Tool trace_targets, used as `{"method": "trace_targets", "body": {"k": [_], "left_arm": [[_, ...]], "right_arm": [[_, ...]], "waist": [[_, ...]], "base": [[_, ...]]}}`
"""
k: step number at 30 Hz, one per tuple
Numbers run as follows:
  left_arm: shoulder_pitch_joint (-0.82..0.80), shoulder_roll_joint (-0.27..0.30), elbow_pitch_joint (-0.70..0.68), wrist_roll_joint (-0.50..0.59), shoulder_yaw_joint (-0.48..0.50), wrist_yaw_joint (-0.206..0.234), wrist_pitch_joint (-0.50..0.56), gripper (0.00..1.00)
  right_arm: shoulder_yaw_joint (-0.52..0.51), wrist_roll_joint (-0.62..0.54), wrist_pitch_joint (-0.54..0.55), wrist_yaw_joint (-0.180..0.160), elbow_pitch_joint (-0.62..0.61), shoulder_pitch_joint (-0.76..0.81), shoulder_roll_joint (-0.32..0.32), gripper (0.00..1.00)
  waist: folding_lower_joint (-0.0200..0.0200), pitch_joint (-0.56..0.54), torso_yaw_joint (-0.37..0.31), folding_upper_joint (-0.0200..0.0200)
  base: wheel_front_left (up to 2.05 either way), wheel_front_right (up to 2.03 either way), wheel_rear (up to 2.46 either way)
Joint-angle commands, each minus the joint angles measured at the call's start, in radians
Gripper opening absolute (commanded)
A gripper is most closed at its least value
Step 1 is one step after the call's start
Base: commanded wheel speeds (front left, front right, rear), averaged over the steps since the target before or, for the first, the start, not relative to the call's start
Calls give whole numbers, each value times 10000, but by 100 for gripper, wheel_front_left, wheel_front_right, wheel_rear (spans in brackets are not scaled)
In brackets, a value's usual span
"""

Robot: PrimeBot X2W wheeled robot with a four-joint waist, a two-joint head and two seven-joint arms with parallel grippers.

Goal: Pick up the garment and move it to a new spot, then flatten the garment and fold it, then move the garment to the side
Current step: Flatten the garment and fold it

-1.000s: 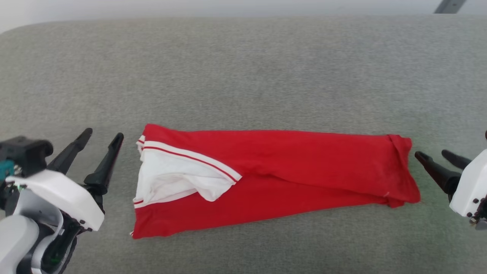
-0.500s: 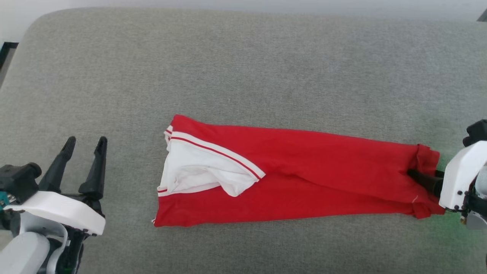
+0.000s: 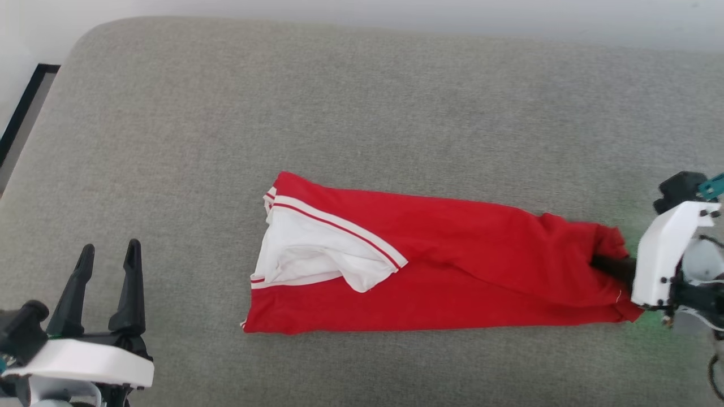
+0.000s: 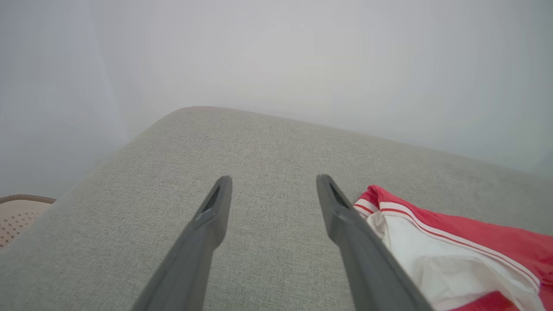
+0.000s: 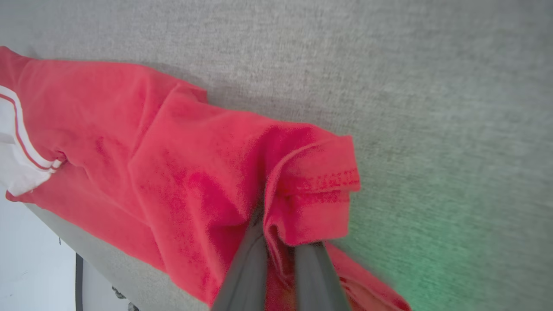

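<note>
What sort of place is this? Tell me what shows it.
Likely a living room or a mock-up of one: a grey upholstered cushion with a rounded corner, a plain pale wall behind it, and a red jersey lying on it.

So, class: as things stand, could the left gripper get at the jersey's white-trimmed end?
Probably yes: the left gripper is open, and only bare grey cushion lies between it and the jersey.

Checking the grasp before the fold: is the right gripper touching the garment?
Touching. The right wrist view shows the right gripper shut on the garment, with the red hem pinched between its jaws.
</note>
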Motion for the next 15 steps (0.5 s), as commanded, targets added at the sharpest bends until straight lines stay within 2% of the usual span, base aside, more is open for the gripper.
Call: {"method": "trace_targets", "body": {"k": [1,8,15], "left_arm": [[136,-156,-72,198,189,-148,-65,100],[629,-1050,-258,1142,1245,-780,-65,100],[894,-1890,-300,1727,1798,-1232,-64,100]], "right_arm": [[-93,90,-105,51,-87,6,-201,0],[-960,36,-425,25,46,193,-1179,0],[-2043,-583,-897,25,796,208,-1980,0]], "waist": [[0,-56,-89,0],[0,-206,-407,0],[0,-359,-702,0]], "base": [[0,0,0],[0,0,0],[0,0,0]]}}
